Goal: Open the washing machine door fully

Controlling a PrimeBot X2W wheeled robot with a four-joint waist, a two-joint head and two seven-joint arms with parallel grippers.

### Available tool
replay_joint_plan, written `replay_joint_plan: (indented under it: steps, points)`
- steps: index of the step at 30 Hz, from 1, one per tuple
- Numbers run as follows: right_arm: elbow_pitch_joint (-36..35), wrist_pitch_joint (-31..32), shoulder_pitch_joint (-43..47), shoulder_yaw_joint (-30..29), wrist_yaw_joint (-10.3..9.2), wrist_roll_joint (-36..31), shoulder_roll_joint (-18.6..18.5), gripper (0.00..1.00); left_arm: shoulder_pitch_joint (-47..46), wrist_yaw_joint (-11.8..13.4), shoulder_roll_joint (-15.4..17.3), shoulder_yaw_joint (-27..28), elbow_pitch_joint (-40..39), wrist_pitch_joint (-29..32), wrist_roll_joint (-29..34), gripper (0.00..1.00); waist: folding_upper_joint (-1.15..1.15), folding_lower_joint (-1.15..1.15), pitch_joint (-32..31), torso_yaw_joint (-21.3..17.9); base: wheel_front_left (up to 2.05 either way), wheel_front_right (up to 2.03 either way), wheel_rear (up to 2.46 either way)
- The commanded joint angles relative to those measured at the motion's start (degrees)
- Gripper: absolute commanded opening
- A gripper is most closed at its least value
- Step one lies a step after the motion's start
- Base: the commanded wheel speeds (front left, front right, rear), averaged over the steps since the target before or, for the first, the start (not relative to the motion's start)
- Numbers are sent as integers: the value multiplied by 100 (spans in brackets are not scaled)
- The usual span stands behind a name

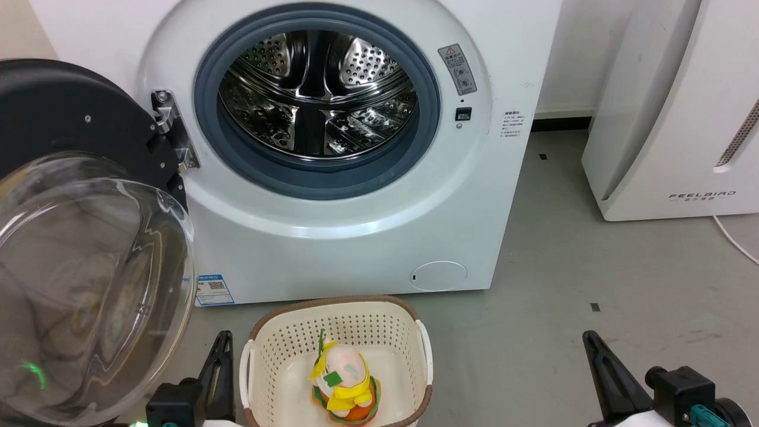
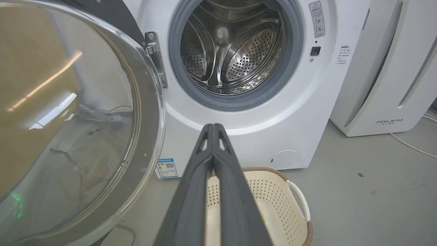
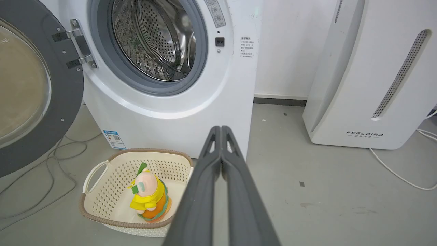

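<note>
Nearest the camera, the bulging glass window of the washing machine door [image 1: 89, 255] is seen at the lower left of the head view, with its dark rim rising behind it. The door is hung on a metal hinge [image 1: 172, 127] at the left of the washing machine [image 1: 356, 237] and is found swung well away from the round opening, so the steel drum [image 1: 317, 95] is laid bare. Just in front of the machine a pale basket [image 1: 338, 303] is set on the floor [image 1: 593, 267], with a small yellow toy [image 1: 344, 379] inside it.

The door is judged to be almost or wholly open. If any swing is left, the free edge of the dark rim, far from the hinge, should be pushed with the flat of closed fingers. The glass should be avoided, the push kept slow, and the basket left unknocked.

The left pincer [image 2: 213, 127] is pressed shut with nothing held. It is carried low, just left of the basket and just beside the door's glass, fingers aimed up at the machine's front. The right pincer [image 3: 221, 129] is likewise pressed shut and empty, held low over the floor, well apart from the door.
</note>
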Motion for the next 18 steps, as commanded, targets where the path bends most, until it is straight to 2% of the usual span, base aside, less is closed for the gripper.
replay_joint_plan:
  steps: [1, 18]
  points:
    - [-1, 10, -87, -4, 1, -32, 4, 0, -89, -45, -52, 57, 22, 13, 69, 0, 0, 0, 2, 4, 0, 0, 0]
    - [-1, 66, -183, -8, 1, -84, 6, 0, -182, -303, -261, 296, 79, 125, 298, 0, 0, 0, 28, 65, 0, 0, 0]
